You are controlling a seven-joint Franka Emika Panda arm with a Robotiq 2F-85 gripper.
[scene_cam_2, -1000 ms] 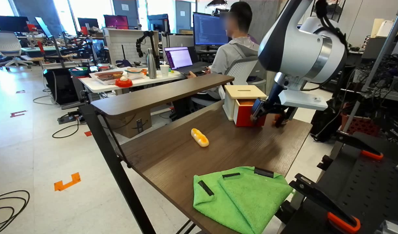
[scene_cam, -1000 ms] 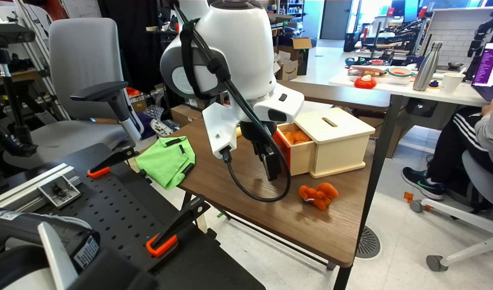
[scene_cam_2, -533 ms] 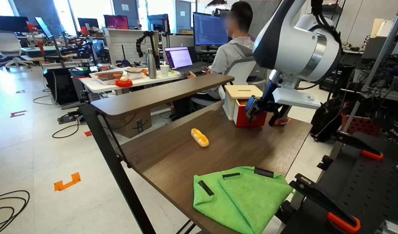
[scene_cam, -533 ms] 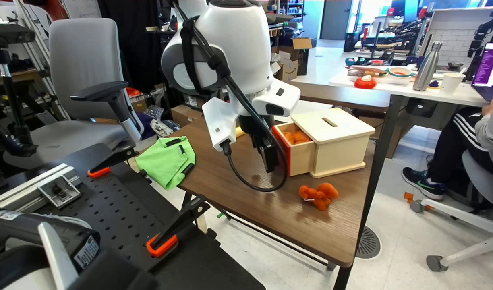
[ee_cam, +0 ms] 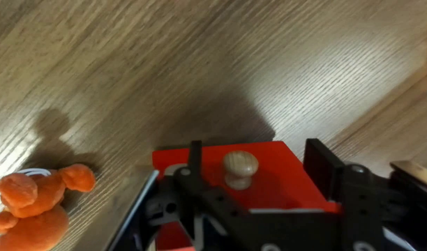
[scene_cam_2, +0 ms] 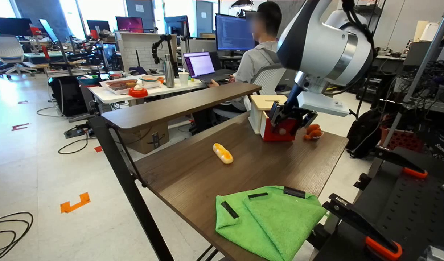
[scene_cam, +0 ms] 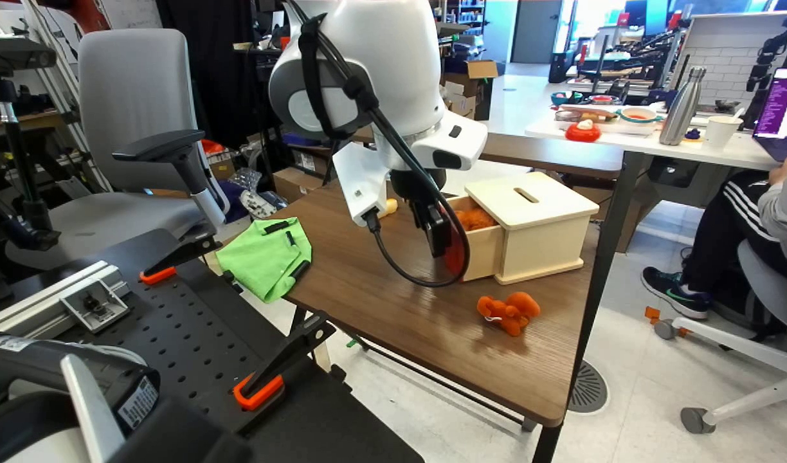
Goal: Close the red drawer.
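The red drawer stands partly pulled out of the pale wooden cabinet (scene_cam: 548, 238), which also shows in an exterior view (scene_cam_2: 256, 112). Its red front (scene_cam_2: 269, 135) faces my gripper and fills the lower middle of the wrist view (ee_cam: 272, 174). A round wooden knob (ee_cam: 240, 164) sits on that front. Orange fluffy stuff (scene_cam: 476, 218) lies inside the drawer. My gripper (ee_cam: 254, 150) is open, with the knob between its spread fingers and not gripped. In both exterior views the gripper (scene_cam: 440, 241) is right at the drawer front; I cannot tell whether it touches.
A lumpy orange toy (scene_cam: 510, 312) lies on the table beside the drawer; it shows at the wrist view's lower left (ee_cam: 35, 209). A yellow oblong piece (scene_cam_2: 223, 153) and a green cloth (scene_cam_2: 269, 221) lie on the table. A raised shelf (scene_cam_2: 185, 103) runs along one edge.
My gripper has moved up and across toward the middle of the drawer front, uncovering the orange toy and showing the knob in an exterior view. The drawer stands as before.
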